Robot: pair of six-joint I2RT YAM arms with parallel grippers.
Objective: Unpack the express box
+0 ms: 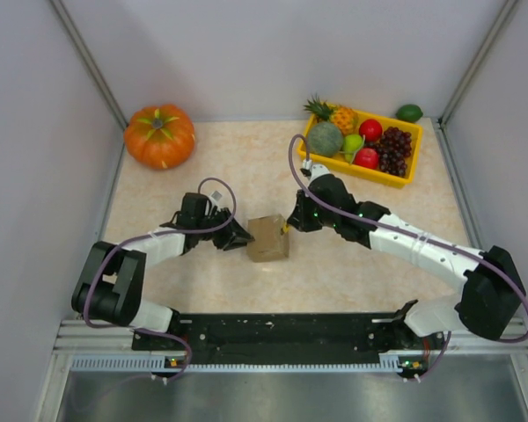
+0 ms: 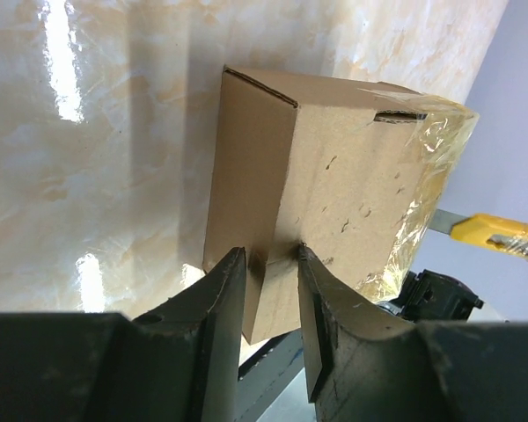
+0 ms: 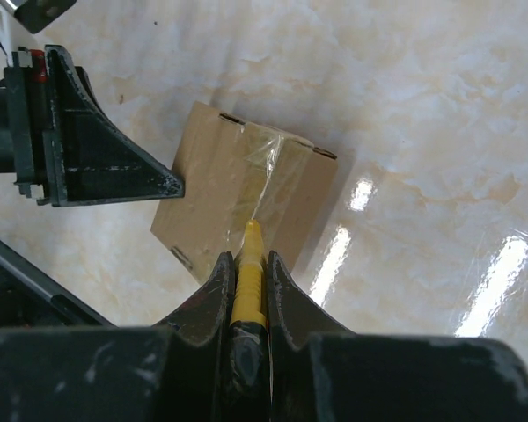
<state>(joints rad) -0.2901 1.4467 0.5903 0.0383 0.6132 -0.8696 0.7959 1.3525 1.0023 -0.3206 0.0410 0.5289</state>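
The express box (image 1: 268,238), a small brown carton sealed with clear tape (image 3: 266,171), stands mid-table. My left gripper (image 1: 238,236) is at its left side. In the left wrist view the fingers (image 2: 218,308) are on either side of the box's (image 2: 334,167) near corner edge, the gripper (image 2: 271,262) part open. My right gripper (image 1: 292,224) is at the box's right side, shut on a yellow utility knife (image 3: 247,286). The knife tip rests at the tape seam on the box (image 3: 207,198), between the right gripper's (image 3: 248,257) fingers. The knife also shows in the left wrist view (image 2: 497,232).
An orange pumpkin (image 1: 159,135) sits at the back left. A yellow tray (image 1: 403,178) with several fruits stands at the back right, with a green lime (image 1: 409,112) behind it. Grey walls bound the table on three sides.
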